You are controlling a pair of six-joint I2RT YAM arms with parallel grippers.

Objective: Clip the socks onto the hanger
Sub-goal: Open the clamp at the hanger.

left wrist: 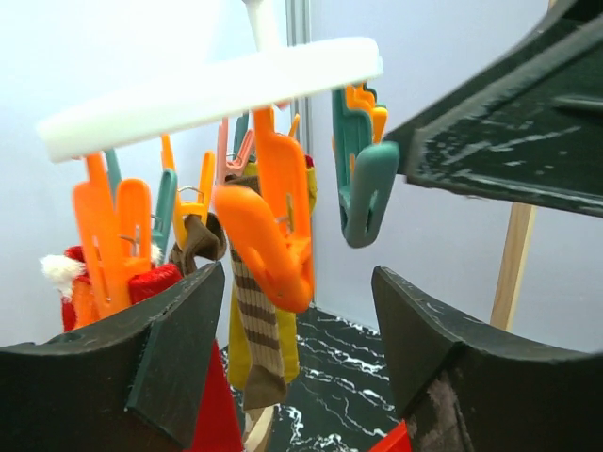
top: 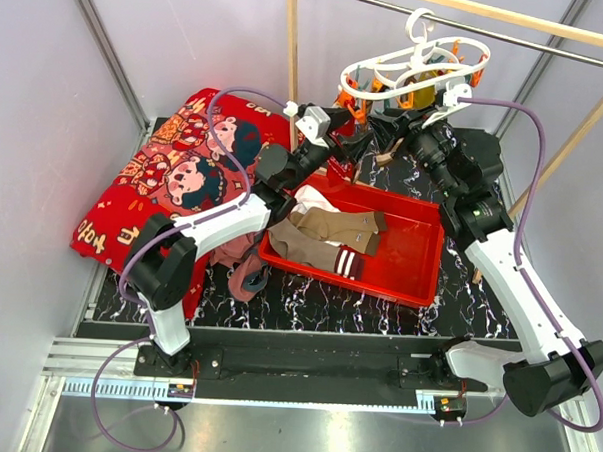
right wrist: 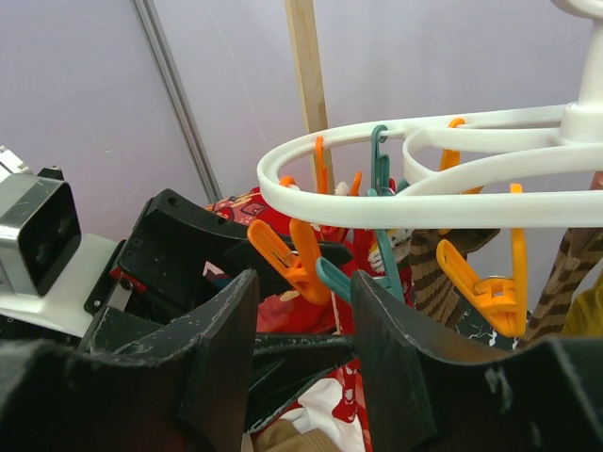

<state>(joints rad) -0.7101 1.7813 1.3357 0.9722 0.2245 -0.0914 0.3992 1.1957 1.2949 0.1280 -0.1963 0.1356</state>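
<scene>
Under the white plastic oval hanger [left wrist: 217,89], the left end effector [left wrist: 297,278] gaped around an orange clip peg [left wrist: 273,217]; off-centre closure could swing the hanger. The right end effector [right wrist: 306,282] was partly open.

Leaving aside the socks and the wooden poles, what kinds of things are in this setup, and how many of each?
Robot arms: 2 (left arm, right arm)
White hanger: 1
Red tray: 1
Red cushion: 1
Pink cloth bundle: 1
Clip pegs: several
Total: more than 6
</scene>
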